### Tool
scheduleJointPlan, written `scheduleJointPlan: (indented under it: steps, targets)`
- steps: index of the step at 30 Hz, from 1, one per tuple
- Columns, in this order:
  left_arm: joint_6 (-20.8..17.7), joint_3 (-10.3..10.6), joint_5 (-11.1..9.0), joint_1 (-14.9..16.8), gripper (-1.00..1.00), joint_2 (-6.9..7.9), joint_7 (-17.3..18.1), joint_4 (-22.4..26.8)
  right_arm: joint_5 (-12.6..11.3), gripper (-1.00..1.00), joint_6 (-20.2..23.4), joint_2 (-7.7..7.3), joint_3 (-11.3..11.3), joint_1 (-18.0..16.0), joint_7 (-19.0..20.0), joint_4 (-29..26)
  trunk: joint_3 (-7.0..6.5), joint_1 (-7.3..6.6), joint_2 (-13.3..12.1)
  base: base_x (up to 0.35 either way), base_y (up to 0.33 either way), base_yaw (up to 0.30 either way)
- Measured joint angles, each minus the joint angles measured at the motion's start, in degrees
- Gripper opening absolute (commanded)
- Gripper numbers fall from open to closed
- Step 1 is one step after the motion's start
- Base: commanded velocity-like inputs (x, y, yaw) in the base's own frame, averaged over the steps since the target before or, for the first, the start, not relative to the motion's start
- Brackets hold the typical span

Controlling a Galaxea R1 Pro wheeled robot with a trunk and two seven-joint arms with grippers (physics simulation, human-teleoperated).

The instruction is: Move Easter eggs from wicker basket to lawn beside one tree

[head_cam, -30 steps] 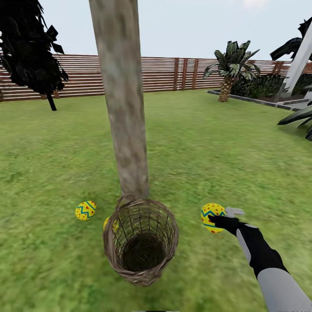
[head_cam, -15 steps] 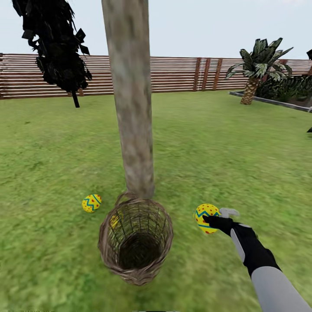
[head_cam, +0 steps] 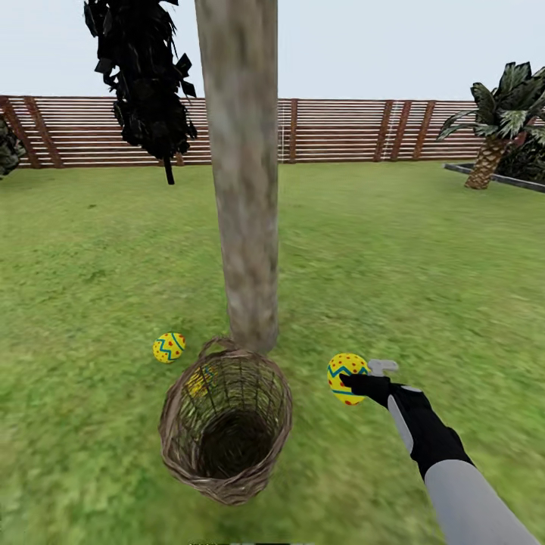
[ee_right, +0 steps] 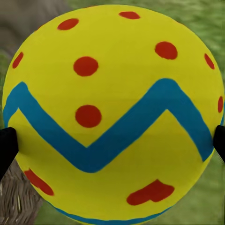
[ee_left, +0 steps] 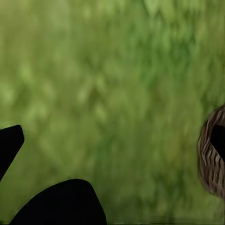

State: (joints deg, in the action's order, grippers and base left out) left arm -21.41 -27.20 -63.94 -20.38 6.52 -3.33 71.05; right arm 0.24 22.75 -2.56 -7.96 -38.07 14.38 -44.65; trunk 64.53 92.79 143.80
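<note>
- Your right gripper point(head_cam: 354, 381) is clamped on one Easter egg point(head_cam: 347, 378); up close, that egg point(ee_right: 112, 112) sits between the two dark fingertips point(ee_right: 6, 145).
- You are holding it low over the lawn point(head_cam: 424, 288), just right of the tree point(head_cam: 246, 189) trunk's base and the wicker basket point(head_cam: 225, 420).
- The basket stands at the foot of the trunk, its inside dark; no egg can be made out in it.
- A second egg point(head_cam: 169, 347) lies on the grass left of the trunk.
- A third egg point(head_cam: 198, 381) shows through the basket's weave at its far left side, apparently outside.
- Your left gripper point(ee_left: 28, 187) shows only dark edges over grass; I cannot tell whether it is open or closed.
</note>
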Motion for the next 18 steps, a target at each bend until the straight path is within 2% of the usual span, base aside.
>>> scheduleJointPlan:
  steps: [8, 13, 18]
  targets:
    - [0.0, 0.0, 0.0, 0.0, 1.0, 0.03, -0.2, 0.0, 0.0, -1.0, -0.1, 0.07, 0.1, 0.0, 0.1, 0.0, -0.19, 0.0, 0.0, 0.0, -0.329, 0.279]
    - [0.0, 0.0, 0.1, 0.0, 1.0, -0.01, -0.2, -0.1, 0.0, -1.0, 0.1, 1.71, 0.4, -0.1, 0.0, 0.0, -0.32, 0.0, 0.0, 0.0, -0.329, 0.279]
    - [0.0, 0.0, 0.1, 0.0, 1.0, -0.01, 0.1, -0.2, 0.1, -1.0, 0.1, 2.33, 0.6, -1.1, -0.2, 0.0, -0.46, 0.0, 0.0, 0.0, -0.329, 0.279]
